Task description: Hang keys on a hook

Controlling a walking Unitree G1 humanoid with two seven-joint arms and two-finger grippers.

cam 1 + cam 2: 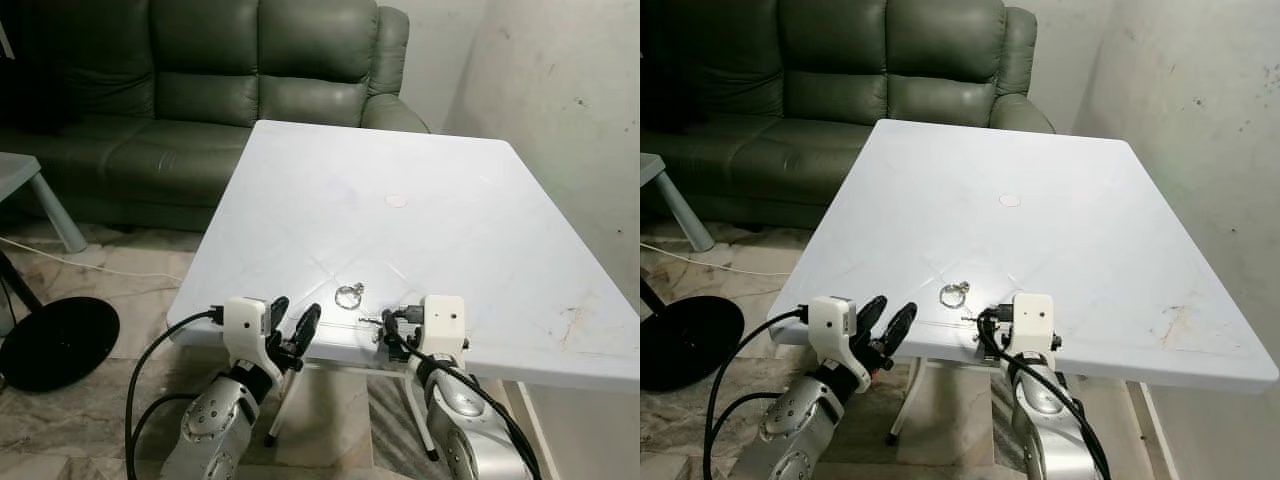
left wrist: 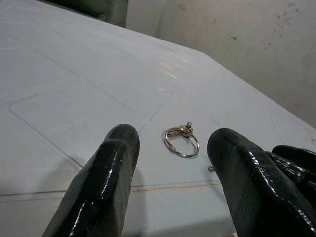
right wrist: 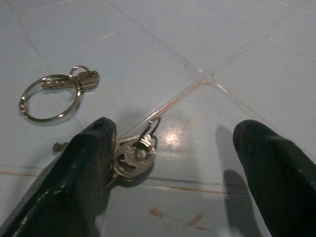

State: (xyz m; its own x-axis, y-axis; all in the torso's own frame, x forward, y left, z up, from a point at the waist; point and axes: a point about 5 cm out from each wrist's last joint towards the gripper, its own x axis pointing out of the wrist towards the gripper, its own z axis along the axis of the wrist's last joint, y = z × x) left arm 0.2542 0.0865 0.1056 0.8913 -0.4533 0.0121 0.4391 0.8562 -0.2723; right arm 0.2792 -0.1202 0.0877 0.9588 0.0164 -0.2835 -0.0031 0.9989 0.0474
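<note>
Our head pair looks forward-down over table (image 1: pixel 420 190); our wrist cameras sit close, sharing key ring (image 2: pixel 181 140).

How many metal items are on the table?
2: a key ring lying loose on the white table, and a key beside the right claw's finger. More may be hidden.

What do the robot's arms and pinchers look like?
Both arms are shiny silver metal with rounded joints. Each wrist has a white boxy block, and black cables loop out of it. The left gripper and right gripper each have two long, glossy black fingers with rounded tips.
</note>
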